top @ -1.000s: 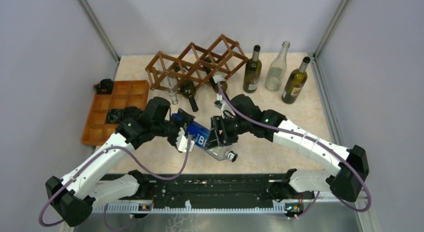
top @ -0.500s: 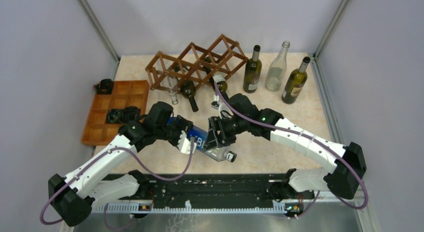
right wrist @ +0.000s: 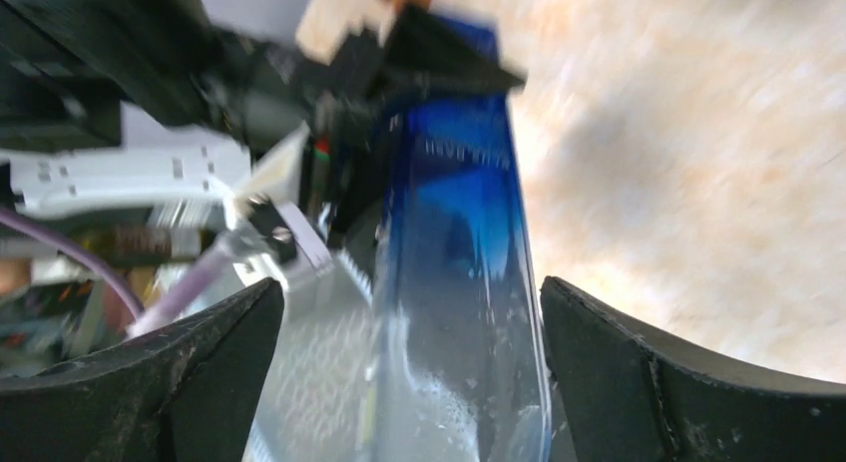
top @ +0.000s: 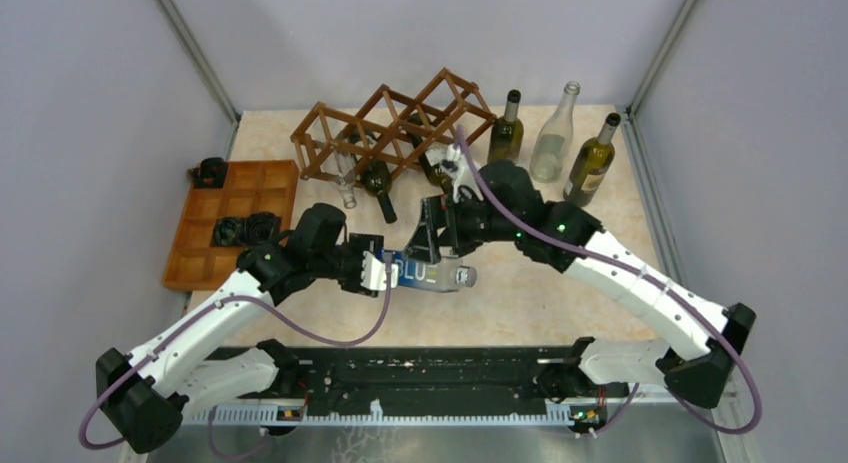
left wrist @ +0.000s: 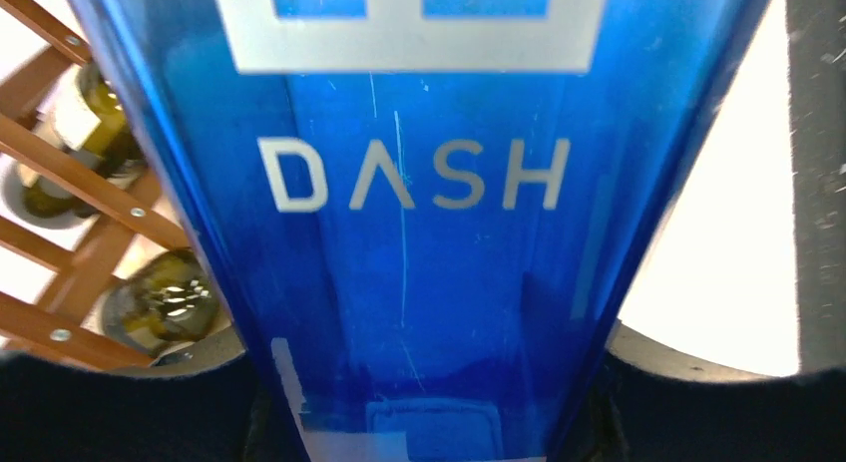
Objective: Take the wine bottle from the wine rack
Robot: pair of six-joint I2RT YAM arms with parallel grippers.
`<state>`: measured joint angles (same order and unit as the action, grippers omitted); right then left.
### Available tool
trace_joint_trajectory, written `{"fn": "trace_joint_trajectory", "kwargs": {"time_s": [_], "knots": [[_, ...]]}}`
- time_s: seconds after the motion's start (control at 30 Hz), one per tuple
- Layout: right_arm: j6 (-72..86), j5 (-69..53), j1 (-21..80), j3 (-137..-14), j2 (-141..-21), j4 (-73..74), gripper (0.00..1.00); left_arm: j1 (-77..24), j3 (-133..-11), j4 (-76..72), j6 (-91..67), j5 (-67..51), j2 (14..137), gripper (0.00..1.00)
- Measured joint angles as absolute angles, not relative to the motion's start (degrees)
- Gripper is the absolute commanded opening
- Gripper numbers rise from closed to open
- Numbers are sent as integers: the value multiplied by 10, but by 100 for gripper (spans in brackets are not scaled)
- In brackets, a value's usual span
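The blue wine bottle [top: 428, 274] marked DASH is tilted above the table, neck pointing up and right, well in front of the reddish-brown lattice wine rack [top: 400, 123]. My left gripper [top: 383, 273] is shut on its base end; in the left wrist view the blue wine bottle [left wrist: 419, 232] fills the frame between the jaws of the left gripper [left wrist: 424, 412]. My right gripper [top: 432, 235] hovers just behind the bottle, open. In the right wrist view the right gripper [right wrist: 409, 287] straddles the blue wine bottle [right wrist: 459, 282] with gaps on both sides.
Other bottles [top: 378, 183] still lie in the rack, seen as bottles [left wrist: 165, 302] from the left wrist. Three upright bottles [top: 555, 133] stand at the back right. An orange compartment tray [top: 240, 183] with black items sits at the left. Grey walls close in.
The left gripper shut on the bottle's base. The right gripper let go, opened wide and drew back toward the rack. The bottle tilted, neck up and to the right.
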<state>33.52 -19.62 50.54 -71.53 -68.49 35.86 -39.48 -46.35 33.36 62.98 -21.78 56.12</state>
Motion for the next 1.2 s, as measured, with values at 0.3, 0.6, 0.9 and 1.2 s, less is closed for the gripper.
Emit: {"fn": "trace_joint_trajectory", "kwargs": {"time_s": [0.3, 0.6, 0.9, 1.2], "knots": [[300, -60, 484, -789, -583, 354, 99, -395, -476, 333, 428, -256, 561, 0], [290, 16, 478, -796, -523, 378, 99, -387, -497, 307, 245, -302, 564, 0], [284, 8, 478, -780, -477, 380, 99, -352, -545, 263, 99, -396, 600, 0], [282, -62, 477, -712, -506, 307, 99, -351, -586, 227, 25, -499, 608, 0]]}}
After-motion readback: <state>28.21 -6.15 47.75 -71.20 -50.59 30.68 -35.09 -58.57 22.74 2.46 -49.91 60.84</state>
